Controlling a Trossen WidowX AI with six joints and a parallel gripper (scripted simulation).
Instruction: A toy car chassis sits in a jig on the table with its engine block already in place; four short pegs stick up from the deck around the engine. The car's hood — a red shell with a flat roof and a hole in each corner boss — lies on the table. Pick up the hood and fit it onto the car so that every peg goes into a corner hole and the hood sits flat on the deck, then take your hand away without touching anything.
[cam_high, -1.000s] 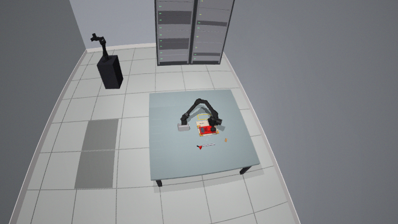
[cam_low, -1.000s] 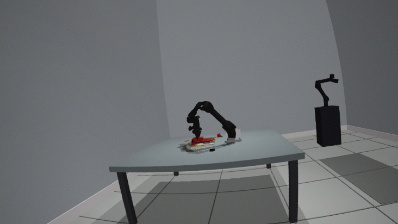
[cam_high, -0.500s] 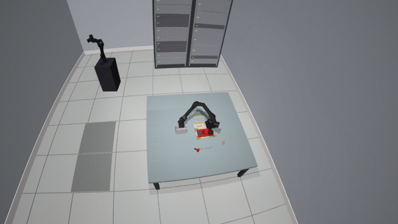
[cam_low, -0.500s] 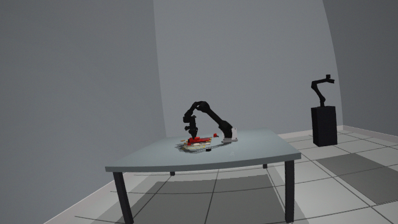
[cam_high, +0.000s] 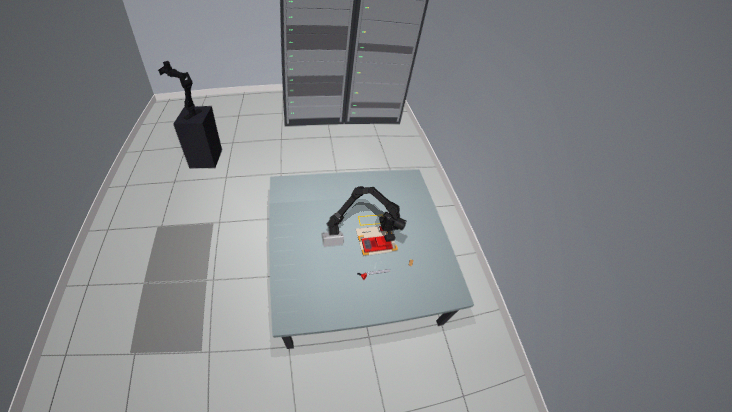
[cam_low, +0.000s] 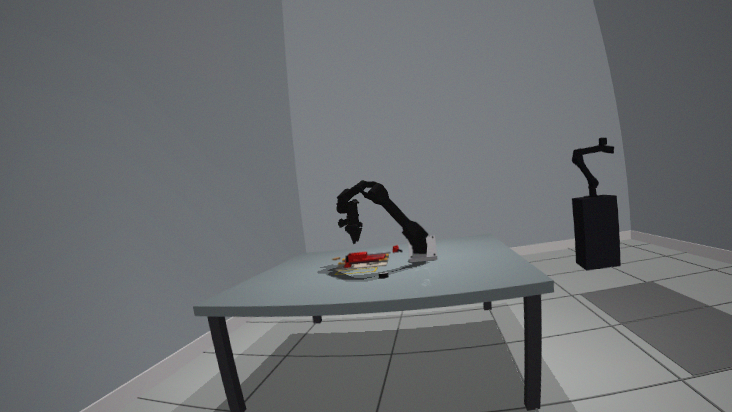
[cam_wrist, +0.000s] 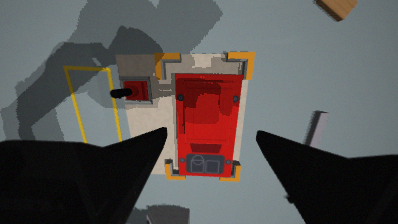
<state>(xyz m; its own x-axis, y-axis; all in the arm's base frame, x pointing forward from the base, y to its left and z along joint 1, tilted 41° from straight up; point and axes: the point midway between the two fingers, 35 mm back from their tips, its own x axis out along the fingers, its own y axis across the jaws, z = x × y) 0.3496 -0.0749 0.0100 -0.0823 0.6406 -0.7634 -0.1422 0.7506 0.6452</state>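
Note:
The red hood (cam_wrist: 209, 112) (cam_high: 377, 245) (cam_low: 364, 256) lies on the car chassis in the jig (cam_wrist: 145, 120), whose orange corner brackets (cam_wrist: 248, 62) frame it. Dark dots show at the hood's corner holes. The hood looks flat on the deck. My gripper (cam_wrist: 211, 133) (cam_low: 354, 236) (cam_high: 387, 236) is open and empty. It hangs clear above the hood, with one black finger on each side of it in the wrist view.
A yellow outlined rectangle (cam_wrist: 75, 107) (cam_high: 359, 221) is marked on the table beside the jig. A small red block with a black pin (cam_wrist: 135, 91) sits at the jig's side. A wooden block (cam_wrist: 337, 7) (cam_high: 410, 262), a grey bar (cam_wrist: 316, 127) and a red part (cam_high: 362, 275) lie nearby.

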